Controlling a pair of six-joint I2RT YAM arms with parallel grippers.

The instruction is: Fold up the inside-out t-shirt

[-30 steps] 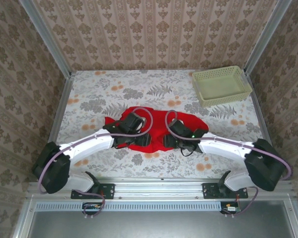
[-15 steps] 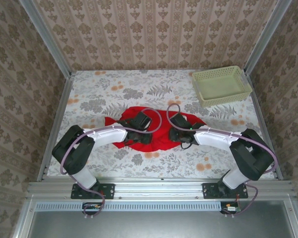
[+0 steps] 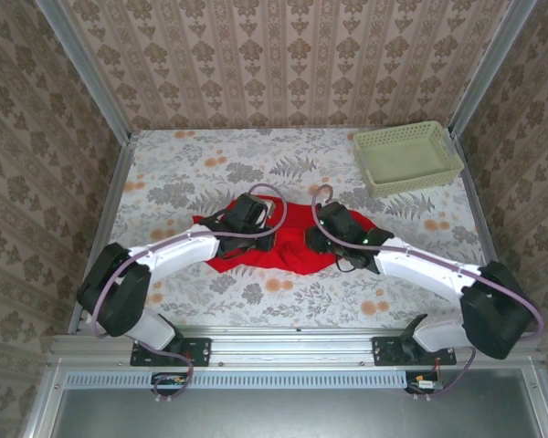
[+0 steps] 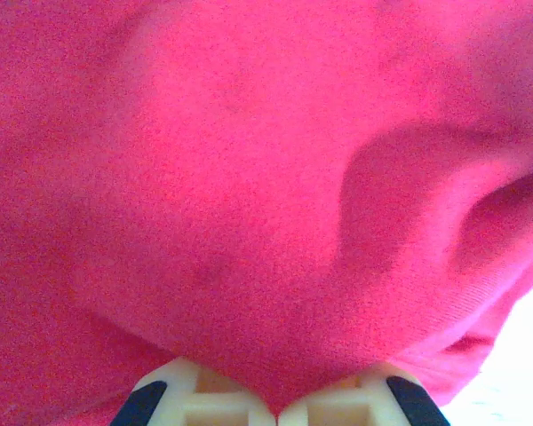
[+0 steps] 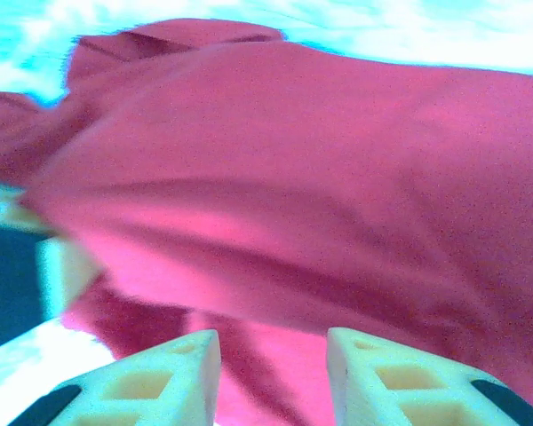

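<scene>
The bright red t-shirt (image 3: 290,251) lies crumpled in a heap at the middle of the flowered table (image 3: 183,173). My left gripper (image 3: 258,237) sits on the heap's left part. In the left wrist view its fingertips (image 4: 280,410) meet on a fold of the red cloth (image 4: 249,195), so it is shut on the shirt. My right gripper (image 3: 317,235) hovers above the heap's right part. In the right wrist view it (image 5: 274,355) stands open, with its fingers (image 5: 173,373) apart and red cloth (image 5: 338,160) lying in front of and below the gap.
A pale green basket (image 3: 406,157) stands at the table's far right corner. Patterned walls close in the back and both sides. Bare tabletop surrounds the shirt on the left, the far side and the near side.
Both grippers have moved a little toward the far side over the shirt, and both arms have changed their bend. The heap has stayed in about the same place.
</scene>
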